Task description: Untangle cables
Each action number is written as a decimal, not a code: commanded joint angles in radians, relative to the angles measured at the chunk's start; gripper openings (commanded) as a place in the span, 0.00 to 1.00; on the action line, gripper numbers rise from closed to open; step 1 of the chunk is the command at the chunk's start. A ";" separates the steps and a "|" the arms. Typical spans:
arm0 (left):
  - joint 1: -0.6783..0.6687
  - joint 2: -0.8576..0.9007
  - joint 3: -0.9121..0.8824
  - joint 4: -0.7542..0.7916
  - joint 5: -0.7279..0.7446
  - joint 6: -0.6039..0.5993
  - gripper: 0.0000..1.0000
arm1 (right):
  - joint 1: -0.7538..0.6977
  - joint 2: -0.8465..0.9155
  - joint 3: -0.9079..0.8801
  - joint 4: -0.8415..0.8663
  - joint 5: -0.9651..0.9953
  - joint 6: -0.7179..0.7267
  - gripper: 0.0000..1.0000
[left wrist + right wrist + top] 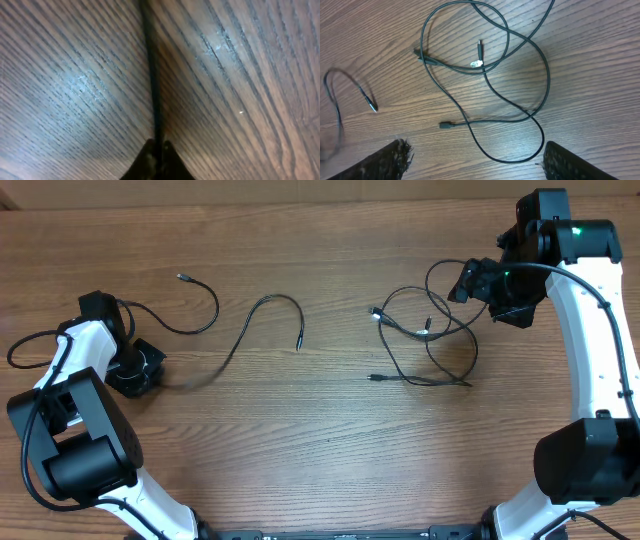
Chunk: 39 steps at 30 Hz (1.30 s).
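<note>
Left jaws tight on one cable (152,75) (tangle (428,333) well apart)

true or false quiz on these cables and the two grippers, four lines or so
1. The left gripper is shut on a cable. True.
2. The right gripper grips the tangle. False: it is open with nothing between its fingers, and the tangle lies on the table ahead of it.
3. All the cables sit in one bundle. False: the held cable lies apart, left of the tangle.
4. The tangle lies nearer the right gripper than the left one. True.
</note>
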 commanded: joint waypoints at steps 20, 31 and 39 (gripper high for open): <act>0.154 -0.352 0.565 0.315 -0.469 0.399 0.04 | -0.003 -0.006 0.021 -0.005 -0.005 -0.009 0.84; 0.150 -0.258 0.562 0.121 -0.459 0.374 0.04 | -0.003 -0.006 0.021 -0.008 -0.006 -0.009 0.84; 0.150 -0.177 0.561 0.058 -0.460 0.359 0.04 | -0.003 -0.006 0.021 -0.011 -0.005 -0.009 0.84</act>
